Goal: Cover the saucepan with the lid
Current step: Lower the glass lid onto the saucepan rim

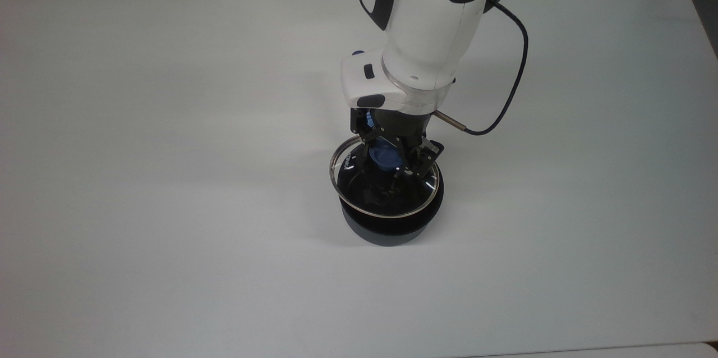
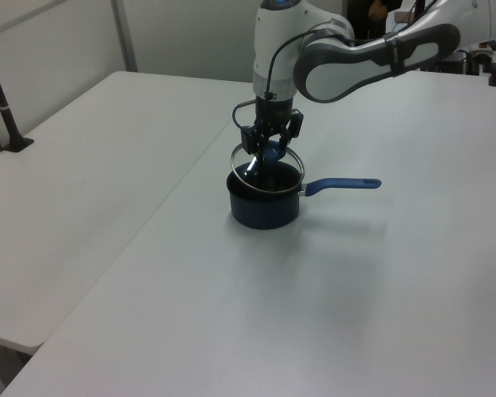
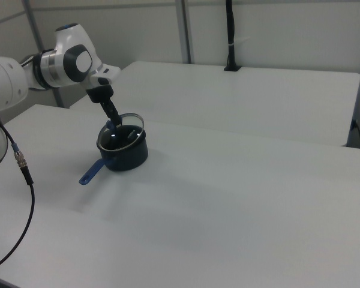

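Pincer: gripper [image 1: 391, 163] is clamping the blue knob [image 1: 385, 157] at the lid's centre, fingers closed on either side of it.
Lid: lid [image 1: 386, 181] is hanging tilted over the pan mouth; in the left view its far edge [image 2: 269, 148] is riding higher than its near edge. In the top view its rim is overshooting the pan toward 10 o'clock.
Saucepan: saucepan [image 1: 387, 223] is sitting on the white table [image 1: 168, 150]; its blue handle [image 2: 341, 184] is pointing to 3 o'clock in the left view.
Doing it well: judging by the tilt and offset, the disc is needing to be levelled and nudged toward 4 o'clock in the top view until both rims are lining up, then lowered gently before letting go, since glass dropped crooked could slide off.
Count: one lid, one saucepan, one arm [image 1: 426, 15], one cable [image 1: 507, 94] looping at 3 o'clock of the wrist.
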You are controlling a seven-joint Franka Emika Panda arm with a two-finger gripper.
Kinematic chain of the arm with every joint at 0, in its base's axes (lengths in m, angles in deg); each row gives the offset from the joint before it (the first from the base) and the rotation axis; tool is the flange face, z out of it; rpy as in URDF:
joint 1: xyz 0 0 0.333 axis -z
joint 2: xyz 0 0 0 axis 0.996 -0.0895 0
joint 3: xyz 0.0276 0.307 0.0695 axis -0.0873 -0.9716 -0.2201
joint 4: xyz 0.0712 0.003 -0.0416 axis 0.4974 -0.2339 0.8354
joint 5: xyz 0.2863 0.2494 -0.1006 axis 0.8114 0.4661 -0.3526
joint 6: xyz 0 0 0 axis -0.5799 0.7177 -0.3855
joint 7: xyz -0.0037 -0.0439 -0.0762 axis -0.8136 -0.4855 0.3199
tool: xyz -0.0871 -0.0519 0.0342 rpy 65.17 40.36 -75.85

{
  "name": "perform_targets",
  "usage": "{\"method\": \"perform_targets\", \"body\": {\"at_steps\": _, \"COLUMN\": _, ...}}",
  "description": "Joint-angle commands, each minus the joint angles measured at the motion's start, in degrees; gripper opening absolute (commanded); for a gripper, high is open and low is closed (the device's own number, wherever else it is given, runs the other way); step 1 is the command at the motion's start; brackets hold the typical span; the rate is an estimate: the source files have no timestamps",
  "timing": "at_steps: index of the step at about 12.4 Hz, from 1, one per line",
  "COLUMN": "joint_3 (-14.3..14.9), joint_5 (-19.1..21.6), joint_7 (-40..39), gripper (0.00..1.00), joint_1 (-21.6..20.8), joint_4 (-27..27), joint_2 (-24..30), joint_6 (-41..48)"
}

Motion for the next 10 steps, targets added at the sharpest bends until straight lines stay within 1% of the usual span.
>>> {"method": "perform_targets", "body": {"at_steps": 1, "joint_3": 0.84, "joint_5": -0.03, "joint_7": 1.16, "gripper": 0.6, "joint_1": -1.46, "joint_4": 1.55, "joint_2": -0.89, "joint_6": -1.29}}
{"method": "perform_targets", "body": {"at_steps": 4, "joint_3": 0.75, "joint_5": -0.03, "joint_7": 0.81, "gripper": 0.62, "joint_1": -1.64, "joint_4": 1.37, "joint_2": -1.24, "joint_6": -1.2}}
{"method": "perform_targets", "body": {"at_steps": 6, "joint_3": 0.75, "joint_5": -0.03, "joint_7": 0.55, "gripper": 0.66, "joint_1": -1.55, "joint_4": 0.93, "joint_2": -1.24, "joint_6": -1.2}}
{"method": "perform_targets", "body": {"at_steps": 7, "joint_3": 0.84, "joint_5": -0.2, "joint_7": 0.55, "gripper": 0.76, "joint_1": -1.55, "joint_4": 0.84, "joint_2": -1.33, "joint_6": -1.2}}
{"method": "perform_targets", "body": {"at_steps": 8, "joint_3": 0.84, "joint_5": -0.29, "joint_7": 0.55, "gripper": 0.88, "joint_1": -1.55, "joint_4": 0.76, "joint_2": -1.33, "joint_6": -1.2}}
{"method": "perform_targets", "body": {"at_steps": 10, "joint_3": 0.84, "joint_5": -0.29, "joint_7": 0.55, "gripper": 0.99, "joint_1": -1.55, "joint_4": 0.32, "joint_2": -1.33, "joint_6": -1.29}}
